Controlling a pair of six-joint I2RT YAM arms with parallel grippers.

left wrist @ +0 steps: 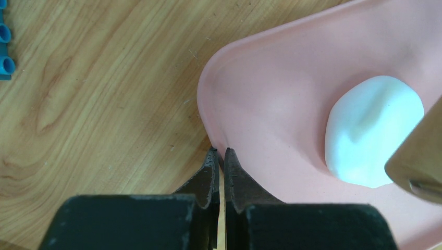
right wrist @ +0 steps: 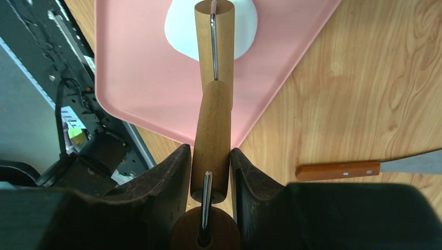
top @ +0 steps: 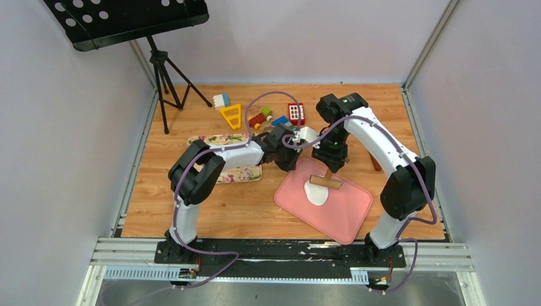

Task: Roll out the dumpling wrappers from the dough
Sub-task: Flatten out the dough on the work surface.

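Observation:
A soft white lump of dough (top: 317,193) (left wrist: 372,130) (right wrist: 177,26) lies on the pink mat (top: 344,213) (left wrist: 271,88) (right wrist: 140,78). The roller of a wooden rolling pin (top: 325,182) (right wrist: 213,36) (left wrist: 419,156) is held above the dough's far side. My right gripper (top: 332,167) (right wrist: 211,156) is shut on the pin's wooden handle. At the mat's far left corner my left gripper (top: 290,159) (left wrist: 221,153) is shut, pinching the mat's raised edge. No dumpling wrappers are in view.
A knife with a wooden handle (right wrist: 339,170) (top: 375,162) lies on the table right of the mat. Toy blocks (top: 261,116) (left wrist: 4,47) and a floral board (top: 220,140) sit behind the left arm. A tripod stand (top: 163,76) is at the back left.

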